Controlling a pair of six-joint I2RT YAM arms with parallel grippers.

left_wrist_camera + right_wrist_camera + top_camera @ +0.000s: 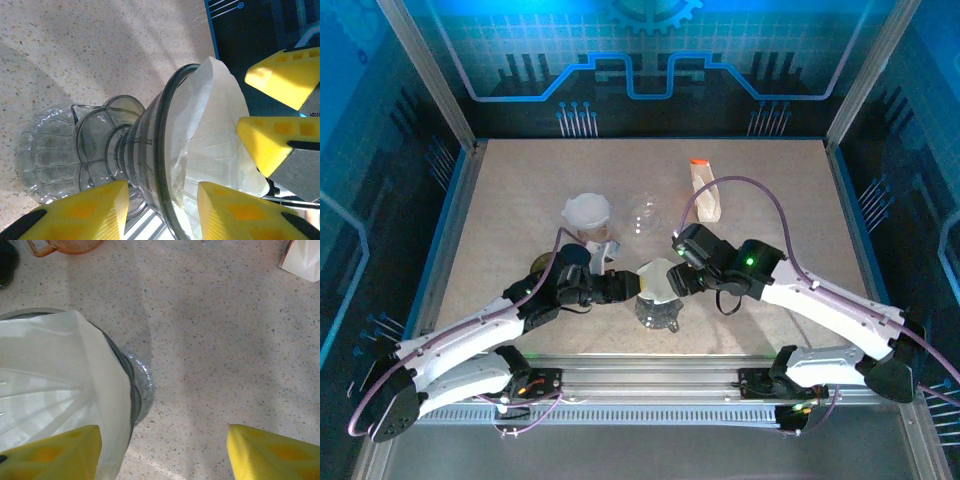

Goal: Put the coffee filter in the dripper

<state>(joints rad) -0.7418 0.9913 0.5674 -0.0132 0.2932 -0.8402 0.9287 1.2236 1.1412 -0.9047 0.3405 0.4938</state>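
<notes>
A white paper coffee filter (50, 375) sits in the dark-rimmed dripper (128, 377) at the left, above a ribbed glass base (144, 385) on the speckled table (215, 340). The right gripper (162, 452) has its yellow fingers (270, 455) spread wide, one overlapping the filter's lower edge, the other above bare tabletop. An orange handle (42, 250) shows at the top left.

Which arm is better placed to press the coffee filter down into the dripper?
Right. The right pincer is open beside the raised edge of the white paper coffee filter; the left pincer is part open, its fingers on either side of the clear glass dripper's rim.
</notes>
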